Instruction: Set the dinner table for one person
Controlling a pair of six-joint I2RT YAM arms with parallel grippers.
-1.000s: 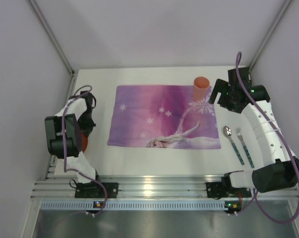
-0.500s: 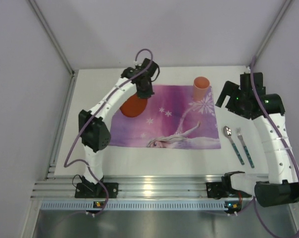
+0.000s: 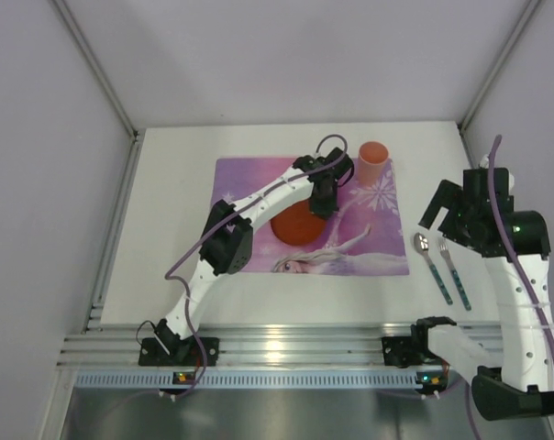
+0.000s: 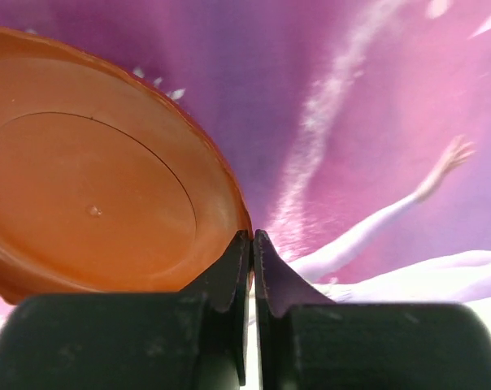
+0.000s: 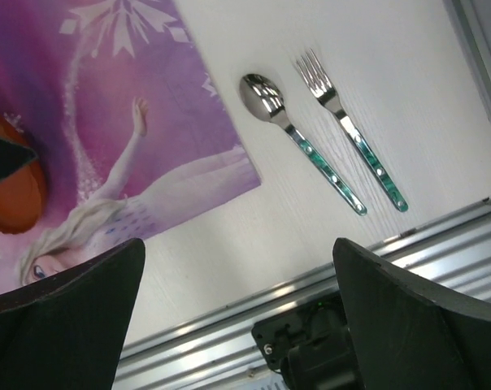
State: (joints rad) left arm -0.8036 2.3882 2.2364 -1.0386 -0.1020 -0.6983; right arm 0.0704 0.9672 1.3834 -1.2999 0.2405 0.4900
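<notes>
My left gripper [image 3: 321, 203] is shut on the rim of an orange plate [image 3: 293, 225], which is low over the middle of the purple princess placemat [image 3: 249, 183] on the white dinner table [image 3: 167, 183]. In the left wrist view the jaws [image 4: 251, 237] pinch the plate's [image 4: 91, 203] right edge. An orange cup [image 3: 372, 158] stands at the mat's far right corner. A spoon [image 3: 424, 247] and a fork [image 3: 447, 252] lie right of the mat. My right gripper [image 3: 442, 215] is open and empty above them; its wrist view shows the spoon [image 5: 294, 134] and the fork [image 5: 347, 130].
The aluminium rail [image 3: 277, 348] with the arm bases runs along the near edge. Grey walls close in the table at the back and on both sides. The left arm stretches diagonally across the mat's left half.
My left arm has carried the orange plate from the mat's far left part to its middle. My right gripper has drawn back toward the near right, over the spoon and fork.
</notes>
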